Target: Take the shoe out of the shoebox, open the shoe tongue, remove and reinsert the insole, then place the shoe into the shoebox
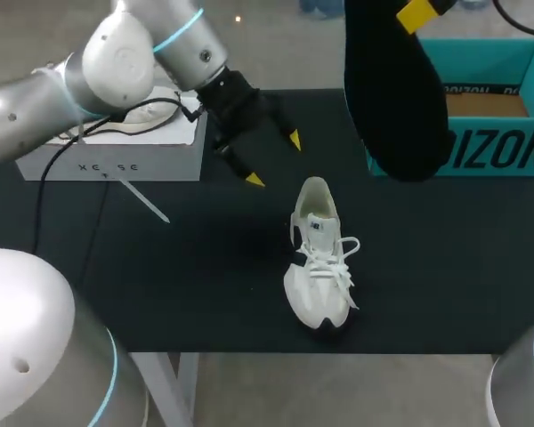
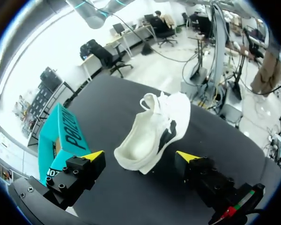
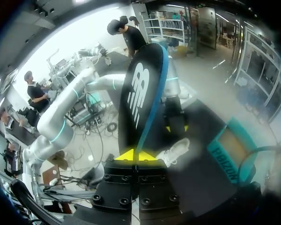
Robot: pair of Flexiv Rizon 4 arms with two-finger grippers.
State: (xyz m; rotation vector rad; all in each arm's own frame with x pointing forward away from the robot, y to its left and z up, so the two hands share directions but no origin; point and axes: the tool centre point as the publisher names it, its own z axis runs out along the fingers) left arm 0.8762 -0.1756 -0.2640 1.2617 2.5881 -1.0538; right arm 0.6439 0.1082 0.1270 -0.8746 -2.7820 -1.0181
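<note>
While the right hand (image 3: 137,154) pinches the insole (image 1: 396,98), the shoe (image 1: 319,258) lies beyond the spread left hand (image 1: 274,160).

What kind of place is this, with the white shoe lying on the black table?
Most likely a robotics lab workbench. Over a black table, the right end effector grips a black insole. The open left end effector hangs near a white shoe, and a teal shoebox stands at the table's right.

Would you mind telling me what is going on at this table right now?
The right gripper is shut on the black insole, holding it up above the table. The white sneaker stands on the table, outside the teal shoebox. The left gripper hovers open near the sneaker's heel, touching nothing.
</note>
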